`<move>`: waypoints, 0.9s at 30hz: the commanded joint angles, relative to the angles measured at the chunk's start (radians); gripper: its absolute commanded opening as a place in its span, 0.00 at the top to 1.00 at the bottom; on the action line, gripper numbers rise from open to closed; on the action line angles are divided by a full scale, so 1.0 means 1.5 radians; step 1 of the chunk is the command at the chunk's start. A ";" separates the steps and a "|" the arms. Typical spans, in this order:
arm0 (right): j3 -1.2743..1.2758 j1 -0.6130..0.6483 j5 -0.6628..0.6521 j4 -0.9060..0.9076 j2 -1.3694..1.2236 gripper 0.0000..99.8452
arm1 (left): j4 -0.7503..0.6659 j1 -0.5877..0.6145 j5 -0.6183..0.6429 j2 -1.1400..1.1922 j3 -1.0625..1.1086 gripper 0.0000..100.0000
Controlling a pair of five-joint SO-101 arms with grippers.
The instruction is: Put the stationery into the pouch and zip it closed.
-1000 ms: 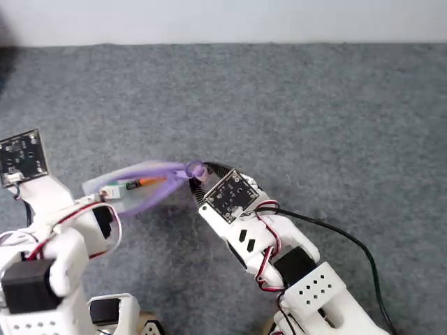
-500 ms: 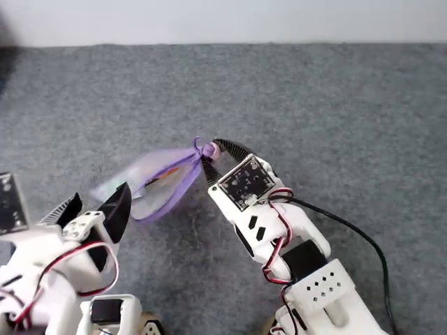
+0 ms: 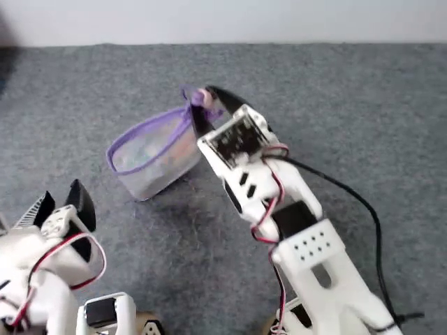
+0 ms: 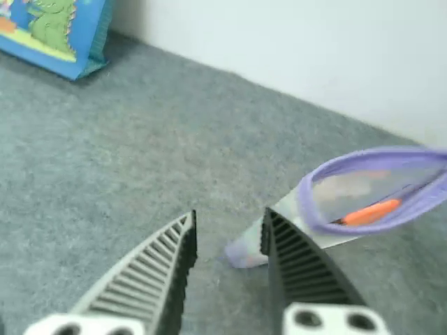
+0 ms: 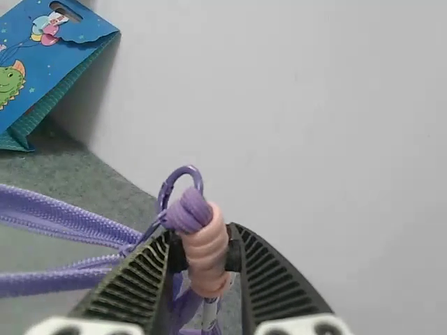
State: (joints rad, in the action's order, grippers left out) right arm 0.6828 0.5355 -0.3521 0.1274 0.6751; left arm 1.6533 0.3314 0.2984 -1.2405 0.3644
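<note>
pouch: translucent, purple-trimmed pouch (image 3: 150, 160) hangs above the grey worktop (image 3: 335, 105), left of centre, between the two arms. Mouth gapes open, purple rim forming a loop. One end is raised; in the left wrist view the low corner looks to hang above the worktop.
stationery: orange pen (image 4: 367, 213) lies inside the pouch, seen through the side. Other pale shapes in there are too blurred to name.
zip pull: pink-and-purple coiled charm (image 5: 202, 244) on a purple ring at the pouch's raised end.
right hand: right hand (image 3: 202, 105) is clenched on the zip pull, one ribbed finger on each side of it.
left hand: left hand (image 3: 63, 197) is released, fingers spread, grasping nothing. It is near the front-left edge, apart from the pouch.
background: blue dinosaur gift bag (image 4: 56, 31) stands against the white wall (image 5: 314, 105).
</note>
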 commanded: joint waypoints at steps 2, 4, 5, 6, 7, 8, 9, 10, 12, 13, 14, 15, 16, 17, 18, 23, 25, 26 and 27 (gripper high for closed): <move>-0.135 0.015 -0.007 -0.017 -0.043 0.99 | -0.050 0.019 0.004 -0.001 0.066 0.89; -0.160 0.017 -0.007 -0.017 -0.053 0.99 | -0.071 0.019 0.004 -0.001 0.094 0.91; -0.167 0.018 -0.007 -0.017 -0.054 0.99 | -0.081 0.019 0.004 -0.001 0.105 0.91; -0.171 0.018 -0.007 -0.017 -0.053 0.99 | -0.092 0.019 0.005 -0.001 0.114 0.92; -0.172 0.019 -0.007 -0.017 -0.052 0.99 | -0.103 0.019 0.006 -0.001 0.122 0.92; -0.174 0.019 -0.007 -0.016 -0.052 0.99 | -0.116 0.019 0.006 0.001 0.128 0.92; -0.175 0.019 -0.007 -0.016 -0.052 0.99 | -0.128 0.019 0.007 0.003 0.132 0.93; -0.175 0.018 -0.011 -0.016 -0.052 0.99 | -0.143 0.019 0.007 0.004 0.137 0.93; -0.175 0.018 -0.025 -0.016 -0.052 0.99 | -0.180 0.019 0.007 0.004 0.151 0.94; -0.175 0.019 -0.026 -0.016 -0.051 0.99 | -0.202 0.019 0.007 0.005 0.161 0.94; -0.175 0.020 -0.026 -0.016 -0.051 0.99 | -0.222 0.019 0.007 0.005 0.174 0.95; -0.175 0.022 -0.026 -0.016 -0.050 0.99 | -0.241 0.019 0.007 0.005 0.188 0.95; -0.175 0.031 -0.028 -0.016 -0.046 0.99 | -0.257 0.017 0.007 0.005 0.199 0.95; -0.175 0.039 -0.028 -0.016 -0.040 0.99 | -0.270 0.016 0.007 0.005 0.209 0.95; -0.174 0.044 -0.029 -0.015 -0.034 0.99 | -0.281 0.015 0.007 0.005 0.218 0.95; -0.174 0.060 -0.029 0.026 -0.024 0.99 | -0.301 0.006 0.007 0.005 0.248 0.95; -0.174 0.061 -0.027 0.028 -0.024 0.99 | -0.292 -0.035 0.007 0.004 0.249 0.95; -0.174 0.061 -0.026 0.028 -0.024 0.99 | -0.280 -0.066 0.007 0.003 0.245 0.95; -0.174 0.062 -0.026 0.027 -0.027 0.99 | -0.273 -0.103 0.007 -0.001 0.244 0.95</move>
State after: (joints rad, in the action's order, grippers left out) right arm 0.4956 0.6199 -0.3890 0.1734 0.5846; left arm 1.2298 0.2900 0.3061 -1.2283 0.7465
